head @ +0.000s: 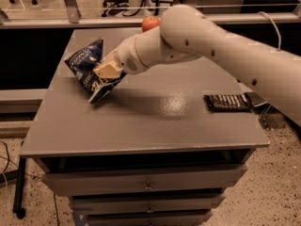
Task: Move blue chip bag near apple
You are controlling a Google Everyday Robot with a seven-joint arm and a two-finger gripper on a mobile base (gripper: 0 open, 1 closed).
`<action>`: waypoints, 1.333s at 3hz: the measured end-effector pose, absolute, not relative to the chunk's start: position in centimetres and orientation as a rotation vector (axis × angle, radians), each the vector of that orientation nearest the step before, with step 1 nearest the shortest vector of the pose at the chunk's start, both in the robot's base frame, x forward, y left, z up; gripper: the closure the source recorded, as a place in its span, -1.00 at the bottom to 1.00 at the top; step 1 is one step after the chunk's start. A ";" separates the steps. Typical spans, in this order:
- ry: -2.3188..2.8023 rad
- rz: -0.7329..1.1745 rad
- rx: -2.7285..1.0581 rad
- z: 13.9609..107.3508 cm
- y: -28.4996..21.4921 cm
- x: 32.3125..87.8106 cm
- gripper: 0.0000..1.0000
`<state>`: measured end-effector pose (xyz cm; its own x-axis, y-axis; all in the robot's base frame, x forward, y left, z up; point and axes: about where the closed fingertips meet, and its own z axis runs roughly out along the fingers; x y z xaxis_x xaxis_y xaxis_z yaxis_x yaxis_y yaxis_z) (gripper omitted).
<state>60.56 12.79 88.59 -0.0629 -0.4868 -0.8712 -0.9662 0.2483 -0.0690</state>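
The blue chip bag [87,66] is a crinkly navy foil bag with white lettering, held tilted above the left part of the grey table [141,121]. My gripper [106,74] is shut on the bag's right side, its cream fingers [105,70] pressed on the foil. The bag's lower corner hangs just over the tabletop. The apple [149,23] is orange-red and sits at the table's far edge, partly hidden behind my white arm [207,46]. The bag is to the left of and nearer than the apple.
A flat black rectangular packet [228,102] lies on the right part of the table. The table has drawers [146,185] below its front edge. A rail runs behind the table, with office chairs beyond it.
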 end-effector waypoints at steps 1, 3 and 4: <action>1.753 0.554 -1.292 92.0 6.2 61.9 1.00; 1.769 0.510 -1.265 91.7 5.0 62.5 1.00; 1.782 0.424 -1.158 91.9 0.0 65.4 1.00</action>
<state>65.39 -0.04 91.92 -0.1158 -0.5244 -0.8436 -0.8483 0.4940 -0.1906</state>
